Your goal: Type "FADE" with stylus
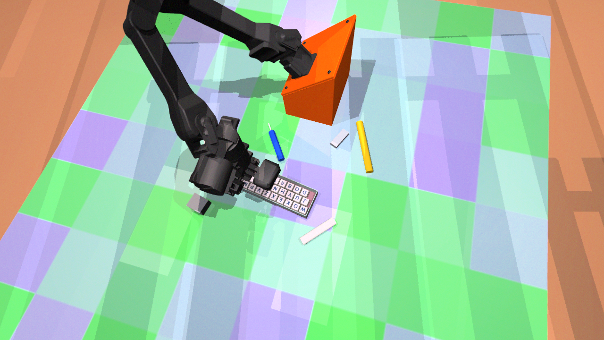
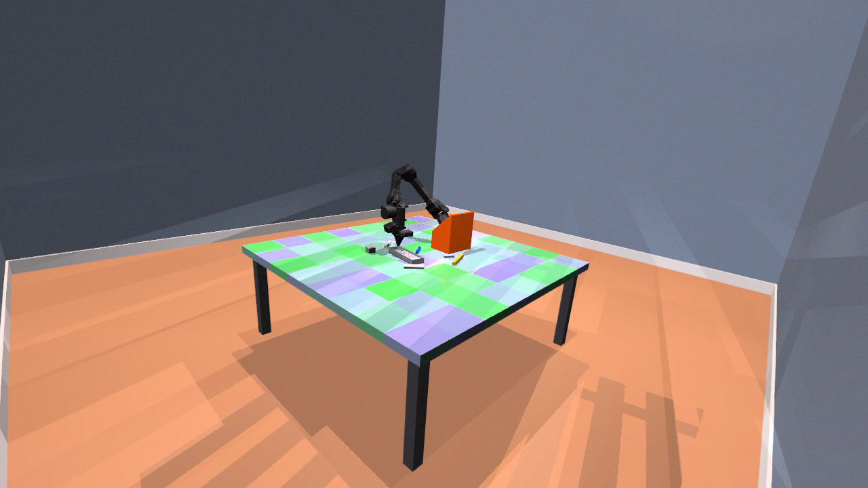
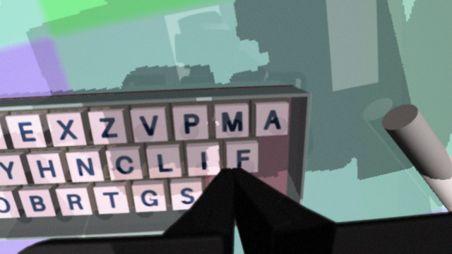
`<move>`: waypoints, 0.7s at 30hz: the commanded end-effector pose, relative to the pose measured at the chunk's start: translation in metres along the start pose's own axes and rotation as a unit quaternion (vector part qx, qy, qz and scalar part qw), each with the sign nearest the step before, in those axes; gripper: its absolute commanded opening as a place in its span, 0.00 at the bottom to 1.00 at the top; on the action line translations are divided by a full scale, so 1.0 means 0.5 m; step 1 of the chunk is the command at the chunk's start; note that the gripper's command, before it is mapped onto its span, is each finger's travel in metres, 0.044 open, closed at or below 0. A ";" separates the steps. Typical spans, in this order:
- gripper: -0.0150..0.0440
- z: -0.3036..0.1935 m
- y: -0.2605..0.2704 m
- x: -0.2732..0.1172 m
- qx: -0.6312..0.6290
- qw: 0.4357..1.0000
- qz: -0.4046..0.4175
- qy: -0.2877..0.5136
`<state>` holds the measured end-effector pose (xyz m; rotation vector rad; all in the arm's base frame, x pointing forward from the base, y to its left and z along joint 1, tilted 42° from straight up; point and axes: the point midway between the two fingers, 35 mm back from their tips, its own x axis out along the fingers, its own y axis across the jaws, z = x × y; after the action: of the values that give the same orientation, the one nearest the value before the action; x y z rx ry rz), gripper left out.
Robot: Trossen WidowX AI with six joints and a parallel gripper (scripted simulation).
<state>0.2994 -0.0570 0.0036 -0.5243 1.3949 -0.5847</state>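
Observation:
The blue stylus with a thin pale tip (image 1: 277,146) (image 2: 418,249) lies flat on the desk beside the keyboard, out of the wrist view. The keyboard (image 1: 289,196) (image 2: 413,261) (image 3: 152,127) sits in a grey tray, its one end partly hidden by the arm in the top view. My gripper (image 2: 399,244) (image 3: 231,178) is shut and holds nothing. Its fingertips show just at the lower edge of the F key (image 3: 244,156); contact cannot be told. The A key (image 3: 274,119) and M key (image 3: 26,132) show above them. The D key (image 1: 304,191) is at the keyboard's far end, outside the wrist view.
A white cylinder (image 3: 420,141) lies off the keyboard's A end. Another white cylinder (image 1: 317,231) lies near the W end. A pale block (image 1: 197,203), a flat white block (image 1: 339,138), a yellow rod (image 1: 364,146) and the orange base (image 1: 311,100) also stand or lie around.

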 end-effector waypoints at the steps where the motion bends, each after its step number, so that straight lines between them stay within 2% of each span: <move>1: 0.25 -0.005 -0.003 0.001 -0.007 1.000 -0.001 0.001; 5: 0.25 -0.009 0.001 0.001 -0.007 1.000 -0.001 0.001; 10: 0.25 -0.073 0.056 0.001 -0.008 1.000 0.000 0.002; 21: 0.25 -0.071 0.074 0.000 -0.008 1.000 0.001 0.002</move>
<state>0.2658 -0.0363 -0.0190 -0.5389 1.4043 -0.5776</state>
